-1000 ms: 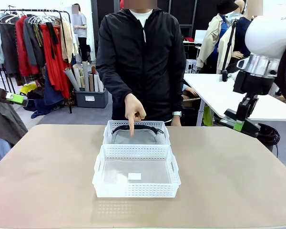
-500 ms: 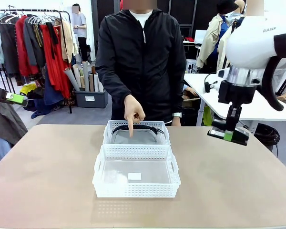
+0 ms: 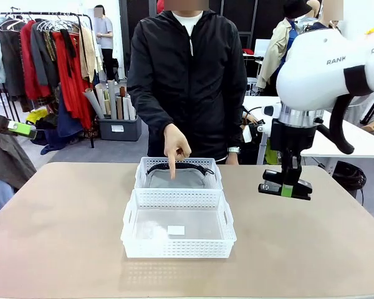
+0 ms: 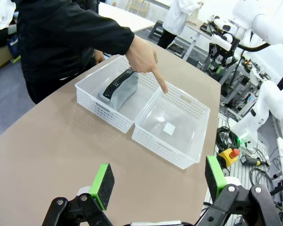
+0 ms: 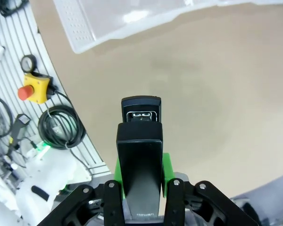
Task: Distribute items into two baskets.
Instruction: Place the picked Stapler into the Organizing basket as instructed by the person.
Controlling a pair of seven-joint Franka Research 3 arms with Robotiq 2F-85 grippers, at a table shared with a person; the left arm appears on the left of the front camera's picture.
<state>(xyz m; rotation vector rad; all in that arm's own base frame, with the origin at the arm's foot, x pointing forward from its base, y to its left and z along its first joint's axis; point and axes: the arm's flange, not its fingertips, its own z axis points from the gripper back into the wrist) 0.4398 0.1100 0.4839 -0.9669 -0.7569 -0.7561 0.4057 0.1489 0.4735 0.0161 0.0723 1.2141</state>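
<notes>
Tan counter (image 3: 62, 237), two baskets touching: pouch (image 3: 174, 179) half-hidden in far basket (image 3: 178, 174), near basket (image 3: 177, 232) bare. Right claw (image 3: 285, 189) clamps the stapler (image 5: 140, 141) mid-air; left claw (image 4: 158, 181) gapes wide.

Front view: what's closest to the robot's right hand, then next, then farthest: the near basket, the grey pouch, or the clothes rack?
From the right hand:
1. Near basket, just left of it on the table.
2. Grey pouch, in the far basket; close to call with 1.
3. Clothes rack, far back left.
</notes>
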